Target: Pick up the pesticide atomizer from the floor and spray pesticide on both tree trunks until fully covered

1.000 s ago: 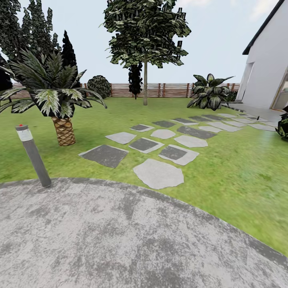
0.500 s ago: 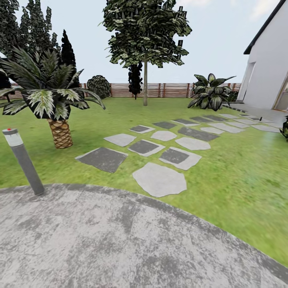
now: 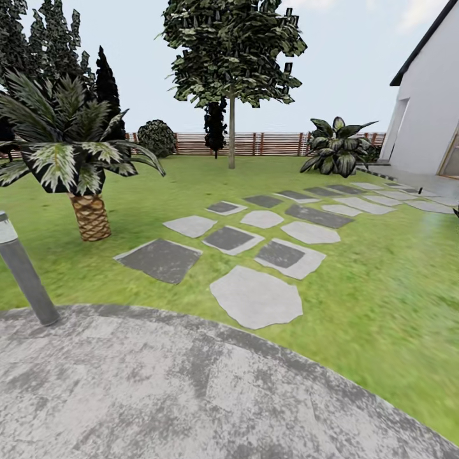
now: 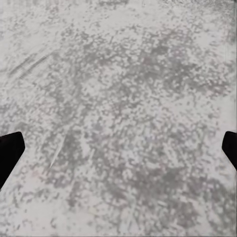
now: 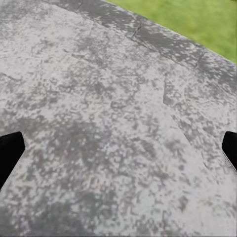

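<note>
Head view: grey mottled paving meets the garden lawn. Stepping stones run toward the white house; slat fence behind. Grey bollard lamp at paving edge, palm-like plant beyond it. Left gripper and right gripper — fingers spread wide, empty, over paving.

Garden, green lawn, stepping stones, slat fence behind

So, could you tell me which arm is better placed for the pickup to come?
Right, but only marginally: the left gripper and right gripper both hang open and empty over the paving, and the right wrist view takes in the lawn edge.
</note>
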You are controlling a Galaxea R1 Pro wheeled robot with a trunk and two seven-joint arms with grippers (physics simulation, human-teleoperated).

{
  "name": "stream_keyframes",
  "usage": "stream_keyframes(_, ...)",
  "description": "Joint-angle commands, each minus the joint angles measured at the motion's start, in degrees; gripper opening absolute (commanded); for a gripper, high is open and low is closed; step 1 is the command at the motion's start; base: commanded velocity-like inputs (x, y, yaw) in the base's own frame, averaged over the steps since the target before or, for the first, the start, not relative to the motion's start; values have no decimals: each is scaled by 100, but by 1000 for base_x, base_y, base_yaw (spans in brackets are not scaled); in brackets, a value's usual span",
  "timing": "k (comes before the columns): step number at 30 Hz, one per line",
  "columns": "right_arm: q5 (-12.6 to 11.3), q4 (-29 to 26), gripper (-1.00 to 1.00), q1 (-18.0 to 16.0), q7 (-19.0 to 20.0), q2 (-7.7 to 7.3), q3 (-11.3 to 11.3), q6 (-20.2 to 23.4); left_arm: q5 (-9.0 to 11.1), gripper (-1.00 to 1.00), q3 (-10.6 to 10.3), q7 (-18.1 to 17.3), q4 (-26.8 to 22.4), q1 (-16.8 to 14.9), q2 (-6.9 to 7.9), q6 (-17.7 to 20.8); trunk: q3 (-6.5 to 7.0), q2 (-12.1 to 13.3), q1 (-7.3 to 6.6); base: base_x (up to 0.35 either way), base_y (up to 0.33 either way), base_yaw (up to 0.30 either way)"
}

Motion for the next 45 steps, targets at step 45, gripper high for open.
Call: stream_keyframes(45,73,10,100,0,6,0,-2,0,0,100,7,0,0,0,9,1,0,0,0,340,0,-55)
